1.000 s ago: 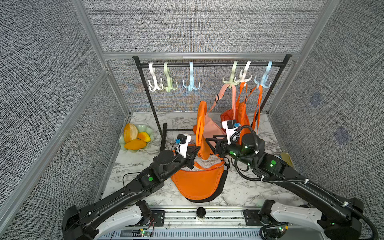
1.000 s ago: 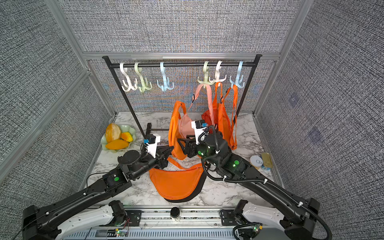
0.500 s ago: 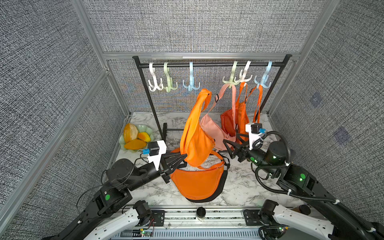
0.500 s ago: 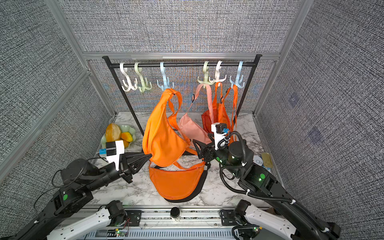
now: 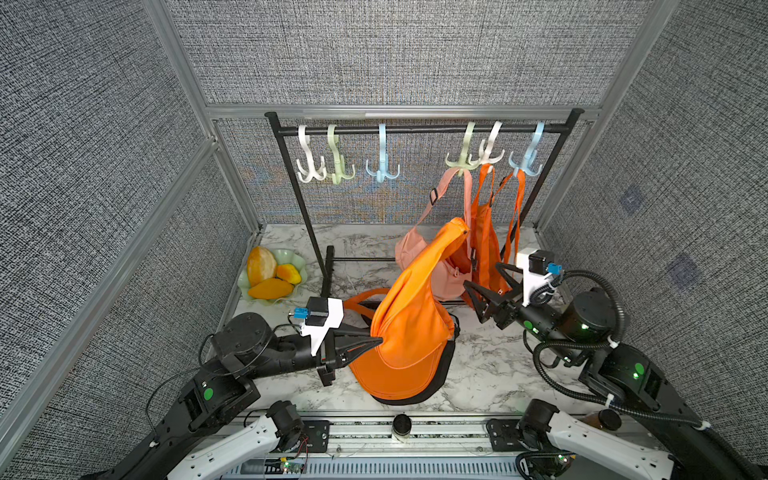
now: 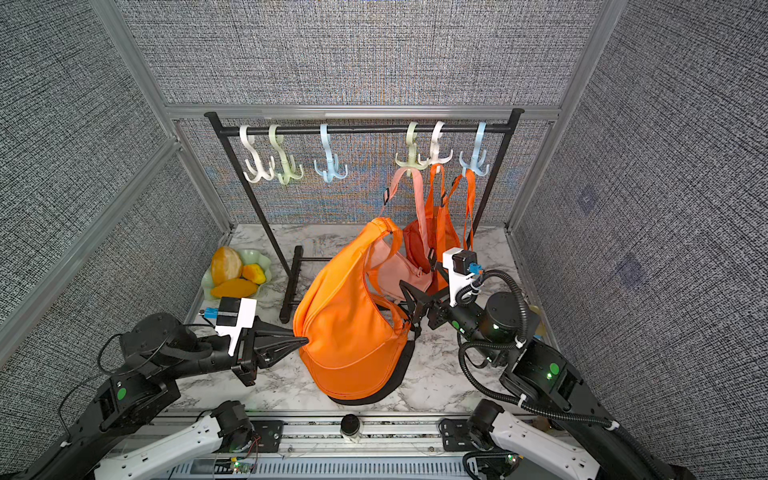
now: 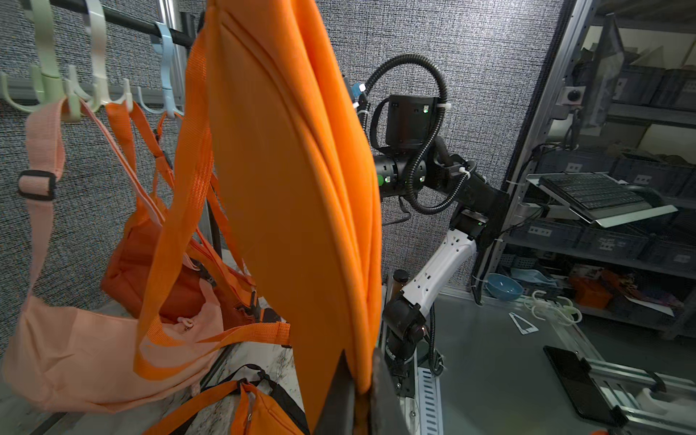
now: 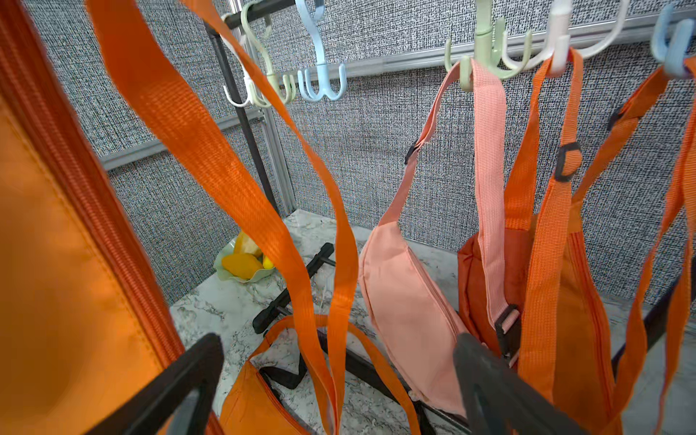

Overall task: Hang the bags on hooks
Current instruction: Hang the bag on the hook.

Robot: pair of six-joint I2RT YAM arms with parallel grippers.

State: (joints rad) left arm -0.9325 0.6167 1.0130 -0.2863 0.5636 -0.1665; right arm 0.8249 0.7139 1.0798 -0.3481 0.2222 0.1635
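Where the left gripper (image 5: 377,341) bites: clamped shut on the orange bag's (image 5: 409,307) edge, bag raised above the table (image 5: 490,365).
Right gripper (image 5: 482,276): jaws wide, empty, near the dangling strap (image 8: 233,188).
Done: bag lifted.
Remaining: loop the strap over a free hook (image 5: 382,168).

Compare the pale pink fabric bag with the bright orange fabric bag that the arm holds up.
The pale pink fabric bag hangs from a green hook; the bright orange fabric bag is on none, pinched by the left gripper. The pink strap is taut, the orange strap dangles. Both are soft, strapped bags.
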